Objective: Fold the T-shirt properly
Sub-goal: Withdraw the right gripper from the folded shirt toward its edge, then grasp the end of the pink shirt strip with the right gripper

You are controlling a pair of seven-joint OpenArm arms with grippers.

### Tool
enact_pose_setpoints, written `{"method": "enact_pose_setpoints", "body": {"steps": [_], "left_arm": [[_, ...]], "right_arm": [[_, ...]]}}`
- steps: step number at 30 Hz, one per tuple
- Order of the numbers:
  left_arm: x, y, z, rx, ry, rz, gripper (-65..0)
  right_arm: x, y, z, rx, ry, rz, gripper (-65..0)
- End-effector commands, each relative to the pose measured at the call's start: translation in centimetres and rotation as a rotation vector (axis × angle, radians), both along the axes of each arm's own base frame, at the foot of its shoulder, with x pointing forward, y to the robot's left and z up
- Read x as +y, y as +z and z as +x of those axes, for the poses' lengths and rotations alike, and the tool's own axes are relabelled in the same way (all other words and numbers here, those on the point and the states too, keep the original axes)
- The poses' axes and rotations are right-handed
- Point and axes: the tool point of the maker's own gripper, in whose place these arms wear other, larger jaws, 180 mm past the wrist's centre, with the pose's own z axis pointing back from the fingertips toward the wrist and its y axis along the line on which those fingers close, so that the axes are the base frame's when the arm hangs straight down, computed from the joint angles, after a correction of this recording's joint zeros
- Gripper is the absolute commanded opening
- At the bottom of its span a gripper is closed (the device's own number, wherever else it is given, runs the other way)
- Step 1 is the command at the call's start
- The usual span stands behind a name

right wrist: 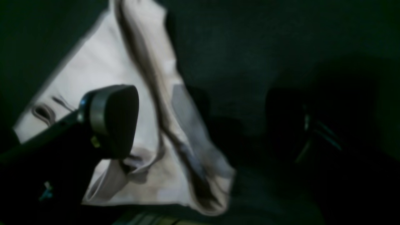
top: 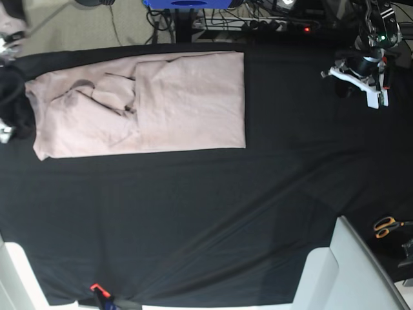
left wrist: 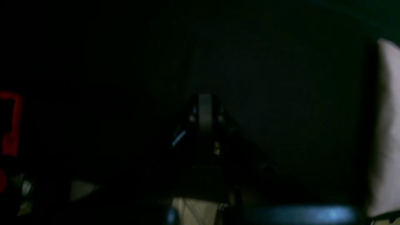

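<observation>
The pale pink T-shirt [top: 142,103] lies partly folded on the black tablecloth [top: 193,206] at the far left of the base view, with rumpled layers near its left end. My right gripper [right wrist: 212,131] is open just above the shirt's rumpled edge [right wrist: 147,93]. One finger [right wrist: 112,122] is over the cloth and the other is dark at the right. In the base view the right arm [top: 11,106] sits at the shirt's left end. My left gripper [left wrist: 204,115] looks shut and empty over bare black cloth. It is far from the shirt, at the top right of the base view [top: 358,74].
Orange-handled scissors [top: 387,226] lie at the right edge. A pale grey board [top: 348,271] juts in at the bottom right. An orange clip [top: 95,287] holds the cloth's front edge. Cables and a blue object [top: 187,3] sit behind the table.
</observation>
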Motion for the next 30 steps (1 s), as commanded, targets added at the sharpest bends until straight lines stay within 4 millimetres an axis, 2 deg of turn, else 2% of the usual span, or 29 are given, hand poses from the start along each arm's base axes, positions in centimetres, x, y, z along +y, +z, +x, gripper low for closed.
{"method": "enact_pose_setpoints", "body": {"steps": [1,5,10,14,20,24,25,30], "left_arm": [[0.1,0.9,0.6,-0.041,-0.023,0.007,-65.0],[-0.3,0.2,0.1,-0.026,-0.048,-0.013,-65.0],[-0.4,0.2,0.1,-0.026,-0.047,-0.015,-65.0],[-0.4,0.2,0.1,-0.026,-0.047,-0.015,-65.0],[-0.4,0.2,0.1,-0.026,-0.047,-0.015,-65.0],[-0.5,0.2,0.0,-0.026,-0.046,-0.017,-65.0],[-0.5,0.2,0.0,-0.026,-0.046,-0.017,-65.0],[-0.4,-0.1,-0.1,-0.020,-0.043,-0.019,-65.0]], "right_arm": [[-0.7,0.5,0.2,-0.008,-0.012,0.008,-3.3],[0.8,-0.7,-0.9,0.050,0.041,0.042,-3.6],[4.5,-2.9,-3.0,0.124,0.138,0.093,-3.8],[6.4,-3.5,-4.3,0.143,0.227,0.100,-3.8],[10.2,-2.9,-4.1,0.074,0.338,0.155,-3.9],[11.8,-2.8,-3.8,0.057,0.363,0.193,-4.5],[12.0,-2.8,-3.8,0.055,0.368,0.196,-6.3],[12.0,-2.8,-3.1,0.026,0.356,0.182,-26.1]]}}
